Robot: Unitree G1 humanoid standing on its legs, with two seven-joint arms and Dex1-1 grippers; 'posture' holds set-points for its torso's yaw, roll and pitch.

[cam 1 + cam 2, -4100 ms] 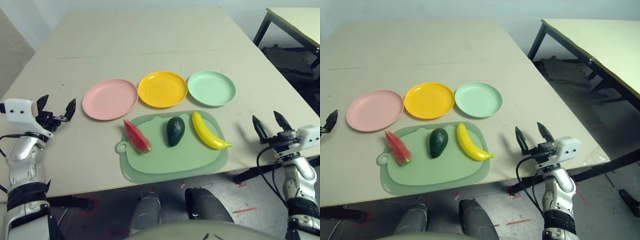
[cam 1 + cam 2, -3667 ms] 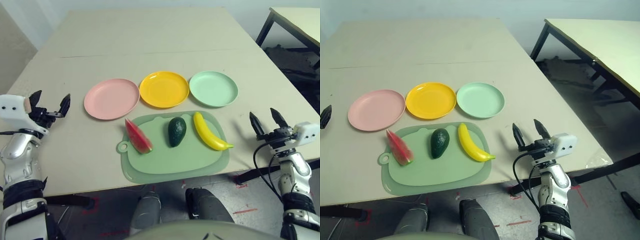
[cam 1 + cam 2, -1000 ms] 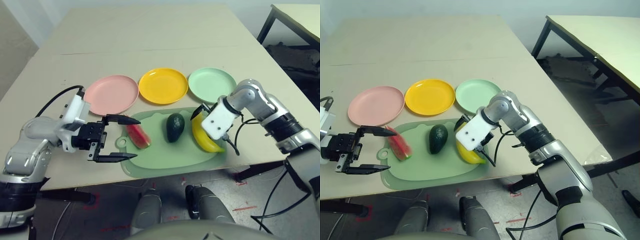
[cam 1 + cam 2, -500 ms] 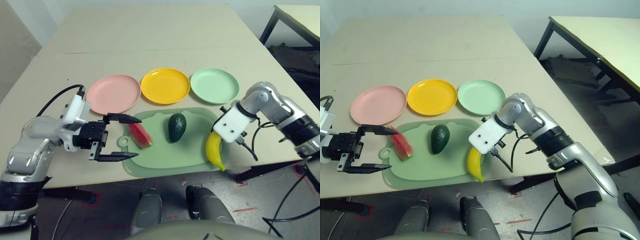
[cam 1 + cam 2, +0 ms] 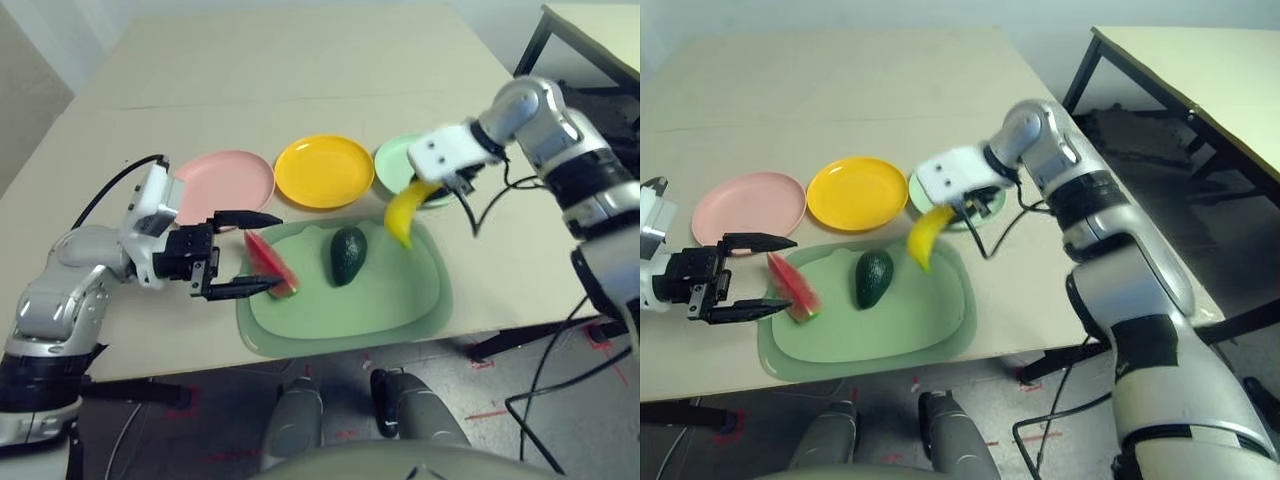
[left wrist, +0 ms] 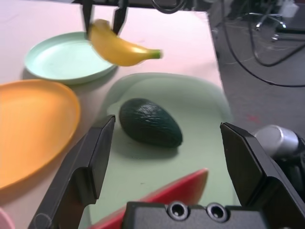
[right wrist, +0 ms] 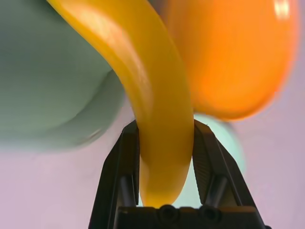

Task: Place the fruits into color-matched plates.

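Above the mat (image 5: 345,325), banana (image 5: 404,212) (tip downward).

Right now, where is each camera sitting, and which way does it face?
Left and right eyes: on the head, facing forward and down at the pink plate and green mat; both silver arms show.
Left wrist: looking along its open fingers over the avocado.
Right wrist: looking along its fingers, closed on the banana.
Both wrist views share the banana and yellow plate.
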